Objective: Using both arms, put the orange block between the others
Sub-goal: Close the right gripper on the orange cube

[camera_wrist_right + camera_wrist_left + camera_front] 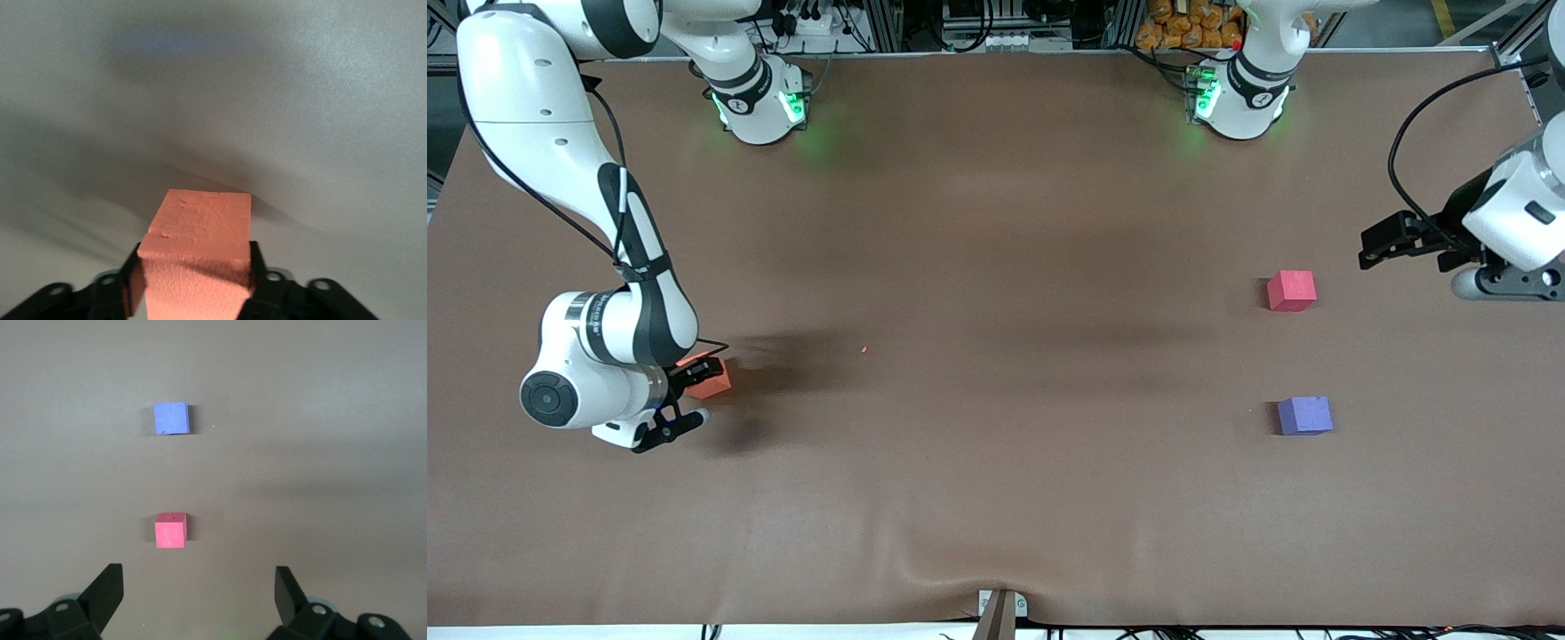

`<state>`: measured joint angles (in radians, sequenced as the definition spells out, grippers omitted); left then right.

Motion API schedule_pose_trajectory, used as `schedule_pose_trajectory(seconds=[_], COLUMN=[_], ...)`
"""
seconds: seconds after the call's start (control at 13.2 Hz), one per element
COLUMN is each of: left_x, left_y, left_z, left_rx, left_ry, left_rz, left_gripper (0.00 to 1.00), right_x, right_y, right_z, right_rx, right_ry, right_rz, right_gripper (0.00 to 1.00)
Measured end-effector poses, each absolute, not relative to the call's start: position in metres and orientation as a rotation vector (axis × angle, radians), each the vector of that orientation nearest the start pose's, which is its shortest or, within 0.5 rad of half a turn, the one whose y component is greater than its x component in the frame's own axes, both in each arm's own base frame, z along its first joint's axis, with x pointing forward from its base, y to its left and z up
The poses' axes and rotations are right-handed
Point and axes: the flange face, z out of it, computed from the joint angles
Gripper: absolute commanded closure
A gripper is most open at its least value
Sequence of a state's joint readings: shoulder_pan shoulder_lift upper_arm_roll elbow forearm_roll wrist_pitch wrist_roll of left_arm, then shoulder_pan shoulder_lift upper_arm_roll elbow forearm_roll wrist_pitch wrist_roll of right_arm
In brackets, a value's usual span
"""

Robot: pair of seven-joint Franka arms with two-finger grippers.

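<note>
The orange block (714, 382) sits low at the table surface toward the right arm's end. My right gripper (703, 379) is closing on it. In the right wrist view the black fingers (133, 283) stand on both sides of the orange block (200, 240). The others lie toward the left arm's end: a pinkish-red cube (1291, 291), and a purple-blue cube (1305, 415) nearer the front camera, with a gap of bare table between them. My left gripper (1371, 249) hangs open beside the pinkish-red cube. The left wrist view shows the red cube (171, 531) and the purple cube (171, 419) ahead of the left gripper (199, 581).
A brown cover (996, 267) spans the whole table. The two arm bases (760, 102) (1240, 98) glow green along the edge farthest from the front camera. A small bracket (1000, 609) sits at the nearest table edge.
</note>
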<state>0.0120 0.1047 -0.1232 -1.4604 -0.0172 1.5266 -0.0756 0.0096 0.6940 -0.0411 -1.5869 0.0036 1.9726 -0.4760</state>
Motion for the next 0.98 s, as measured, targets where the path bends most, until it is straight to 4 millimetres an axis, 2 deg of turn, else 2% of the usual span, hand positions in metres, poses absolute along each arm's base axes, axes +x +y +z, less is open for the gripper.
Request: schedule_pose_trajectory(seconds=[0.15, 0.23, 0.38, 0.53, 0.76, 0.98], left_x=[0.572, 0.569, 0.564, 0.559, 0.553, 0.552], left_y=[-0.062, -0.061, -0.061, -0.061, -0.062, -0.063], left_z=[0.624, 0.629, 0.637, 0.641, 0.640, 0.636], left_rx=[-3.166, -3.165, -3.164, -3.163, -3.161, -3.160], left_ry=[0.055, 0.054, 0.054, 0.042, -0.009, -0.012], left_rz=[0.043, 0.041, 0.024, 0.014, 0.003, 0.002], left_gripper=[0.00, 0.00, 0.00, 0.00, 0.00, 0.00], right_x=[0.662, 0.663, 0.671, 0.686, 0.696, 0.689], right_y=[-0.018, -0.018, -0.016, 0.000, 0.063, 0.133], right_z=[0.208, 0.209, 0.218, 0.241, 0.267, 0.273], right_rx=[-2.974, -2.975, -2.987, -2.994, -2.990, -3.001], right_ry=[-0.689, -0.689, -0.696, -0.733, -0.712, -0.545], right_rz=[0.465, 0.458, 0.416, 0.335, 0.244, 0.235], right_gripper=[0.50, 0.54, 0.54, 0.68, 0.68, 0.68])
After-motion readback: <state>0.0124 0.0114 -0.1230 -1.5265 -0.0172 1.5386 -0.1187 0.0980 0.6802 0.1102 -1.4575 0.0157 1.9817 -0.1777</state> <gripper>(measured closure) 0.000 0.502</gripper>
